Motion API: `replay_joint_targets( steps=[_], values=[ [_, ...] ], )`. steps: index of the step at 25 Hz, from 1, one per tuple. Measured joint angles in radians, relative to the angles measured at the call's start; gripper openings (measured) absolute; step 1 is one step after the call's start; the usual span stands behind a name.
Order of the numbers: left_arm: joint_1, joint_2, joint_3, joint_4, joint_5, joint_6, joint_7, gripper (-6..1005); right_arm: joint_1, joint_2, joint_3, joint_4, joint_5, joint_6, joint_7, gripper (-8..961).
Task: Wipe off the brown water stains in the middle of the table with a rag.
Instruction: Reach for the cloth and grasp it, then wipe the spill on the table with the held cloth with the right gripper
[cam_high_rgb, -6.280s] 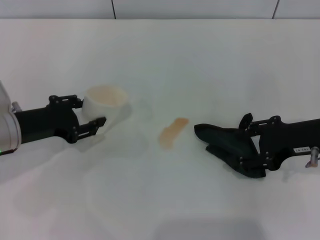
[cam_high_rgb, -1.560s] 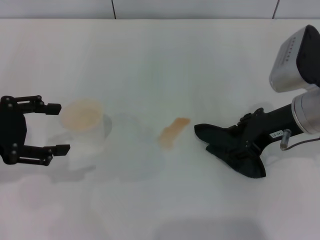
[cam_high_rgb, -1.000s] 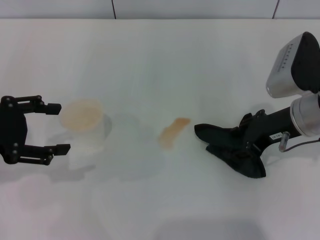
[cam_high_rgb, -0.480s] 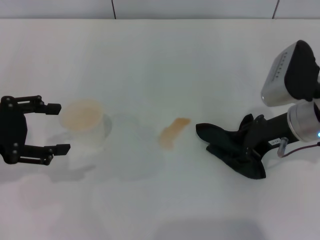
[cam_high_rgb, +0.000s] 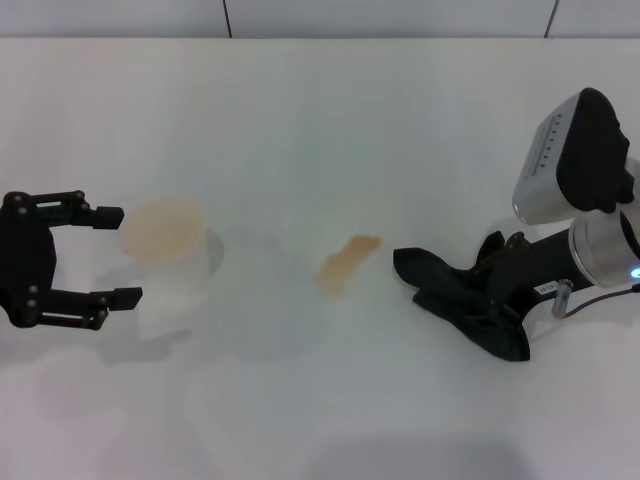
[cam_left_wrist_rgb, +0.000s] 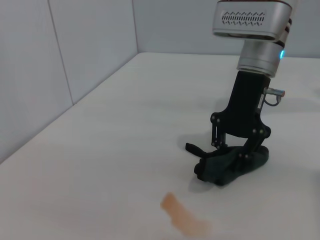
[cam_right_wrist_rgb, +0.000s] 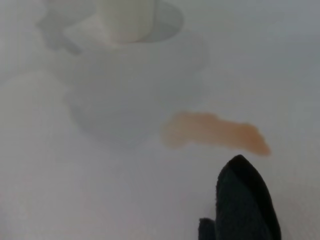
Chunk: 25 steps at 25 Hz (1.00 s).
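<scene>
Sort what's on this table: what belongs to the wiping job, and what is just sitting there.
Belongs to the job:
brown water stains
rag, the right gripper closing on it
table

Just sitting there:
plastic cup, beside the open left gripper

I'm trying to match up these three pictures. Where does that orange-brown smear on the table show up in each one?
Head view: the brown water stains lie mid-table, between the plastic cup and the rag.
Left wrist view: the smear is at the bottom edge, nearer the camera than the rag.
Right wrist view: it lies mid-picture, just beyond the rag's tip.
Shared landmark: the rag.
</scene>
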<state>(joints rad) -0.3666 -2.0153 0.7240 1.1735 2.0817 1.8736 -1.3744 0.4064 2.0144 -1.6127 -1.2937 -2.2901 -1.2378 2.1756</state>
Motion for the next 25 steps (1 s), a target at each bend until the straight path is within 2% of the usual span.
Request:
replay_joint_targets(
  steps=[4, 13, 18, 25],
  values=[
    [0.001, 0.000, 0.000, 0.000, 0.000, -0.008, 0.000, 861, -0.002, 0.000, -0.009, -0.026, -0.001, -0.001, 0.001, 281],
    [0.001, 0.000, 0.000, 0.000, 0.001, -0.019, 0.001, 861, -0.011, 0.000, -0.021, -0.081, 0.019, 0.001, 0.005, 236],
    [0.000, 0.000, 0.000, 0.000, 0.002, -0.025, 0.001, 861, -0.004, 0.001, -0.037, -0.082, 0.027, 0.011, 0.007, 152],
    [0.000, 0.000, 0.000, 0.000, 0.002, -0.025, 0.004, 861, 0.045, 0.008, -0.110, -0.079, 0.069, 0.062, 0.008, 114]
  ],
)
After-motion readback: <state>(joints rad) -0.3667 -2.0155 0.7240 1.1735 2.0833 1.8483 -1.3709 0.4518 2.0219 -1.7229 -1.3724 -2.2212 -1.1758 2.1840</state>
